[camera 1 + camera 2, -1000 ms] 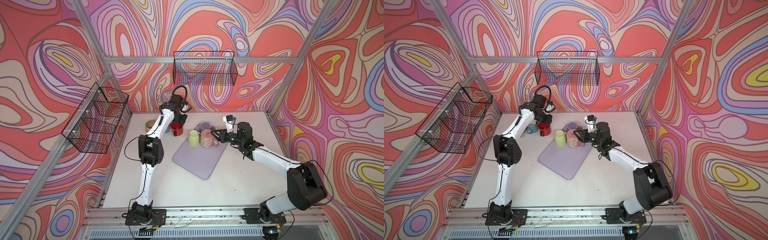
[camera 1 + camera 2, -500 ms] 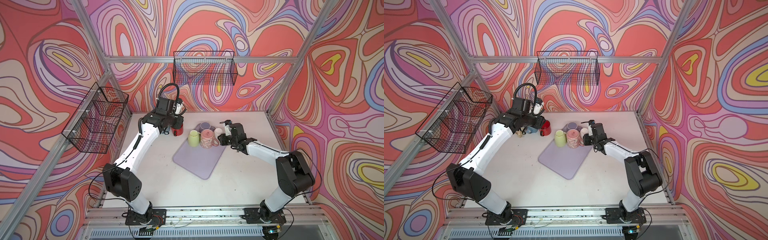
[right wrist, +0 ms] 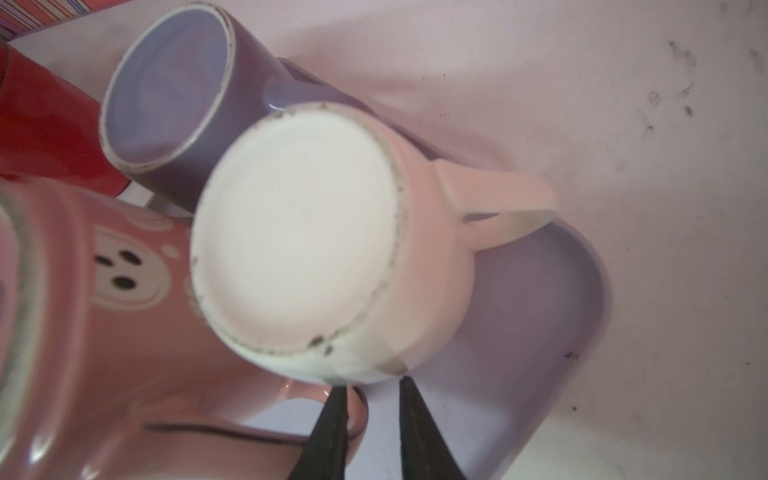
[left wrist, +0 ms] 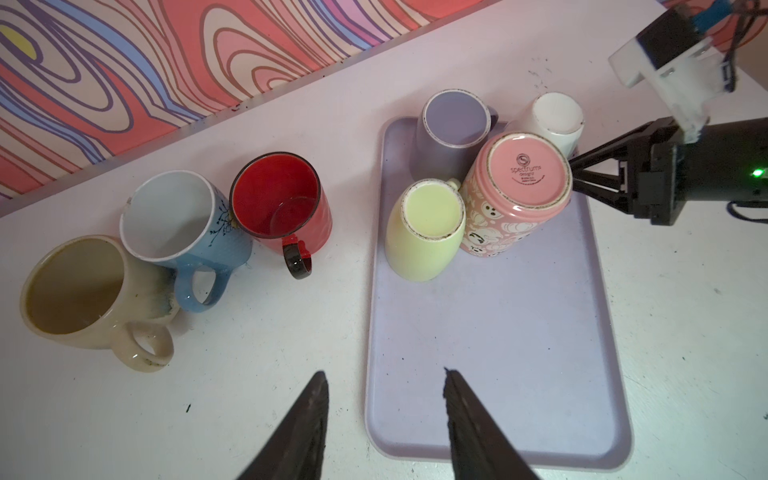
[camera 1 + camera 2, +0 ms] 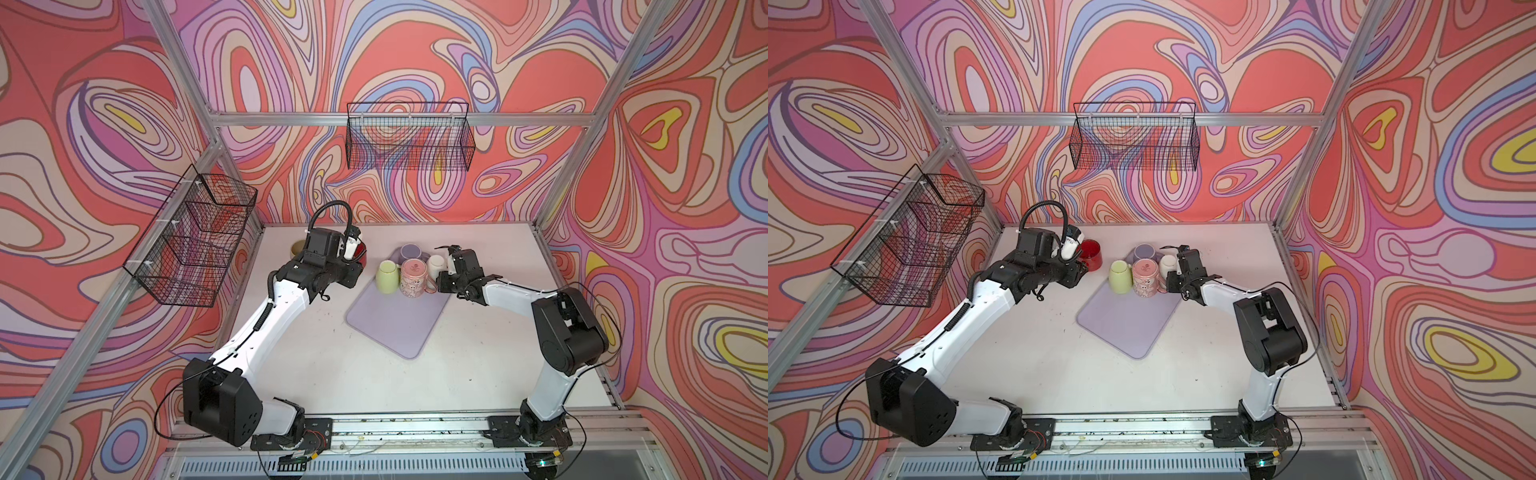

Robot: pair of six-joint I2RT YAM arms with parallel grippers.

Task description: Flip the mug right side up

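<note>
A pink mug [image 5: 413, 280] [image 4: 519, 183] with ghost faces stands upside down on the lavender tray [image 5: 399, 328]. Its handle points toward my right gripper [image 5: 435, 286] [image 3: 372, 383]. In the right wrist view the jaws have narrowed on that handle: one finger passes through the loop and the other stays outside. Upside down beside the pink mug are a yellow-green mug [image 5: 388, 276], a purple mug [image 5: 411, 253] and a white mug [image 3: 299, 241]. My left gripper [image 4: 384, 372] hangs open and empty high above the left half of the table.
A red mug [image 4: 282, 203], a blue mug [image 4: 178, 216] and a beige mug [image 4: 79, 286] stand upright in a row on the table left of the tray. Wire baskets hang on the back wall [image 5: 409, 141] and the left wall [image 5: 195, 241].
My right gripper has reached in to the pink mug's handle and narrowed its jaws there. The left arm has lifted its gripper and drawn back from the red mug.
</note>
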